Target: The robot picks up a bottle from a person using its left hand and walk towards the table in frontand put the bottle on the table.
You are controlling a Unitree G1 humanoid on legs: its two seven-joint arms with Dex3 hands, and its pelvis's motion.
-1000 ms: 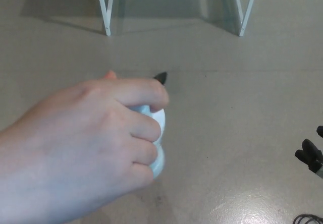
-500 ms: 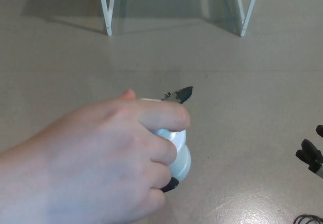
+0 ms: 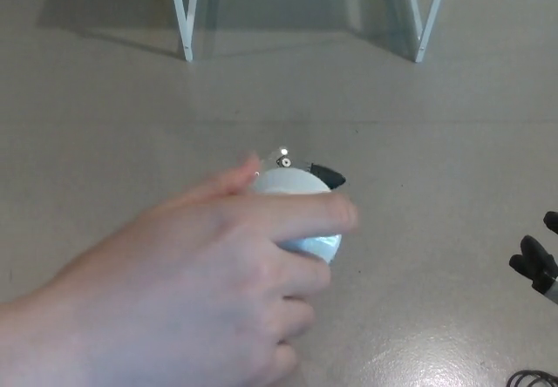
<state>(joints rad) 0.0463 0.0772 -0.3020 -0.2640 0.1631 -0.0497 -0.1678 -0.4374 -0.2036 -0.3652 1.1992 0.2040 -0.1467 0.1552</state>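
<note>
A person's hand (image 3: 183, 291) fills the lower left of the head view and grips a white bottle (image 3: 301, 208) from above. The bottle's rounded end points toward the camera. A black part of my left hand (image 3: 328, 176) peeks out just behind the bottle's upper right edge, and the person's hand and the bottle hide the rest. It is unclear whether this hand touches the bottle. My right hand (image 3: 537, 263) shows only partly at the right edge, low and far from the bottle, with nothing seen in it.
Two white table legs (image 3: 185, 14) (image 3: 428, 16) stand on the beige floor at the top. A dark cable (image 3: 532, 376) lies in the bottom right corner.
The person's hand has carried the bottle to the right and turned its end more toward the camera. The black part of my left hand has shifted right and down with it.
</note>
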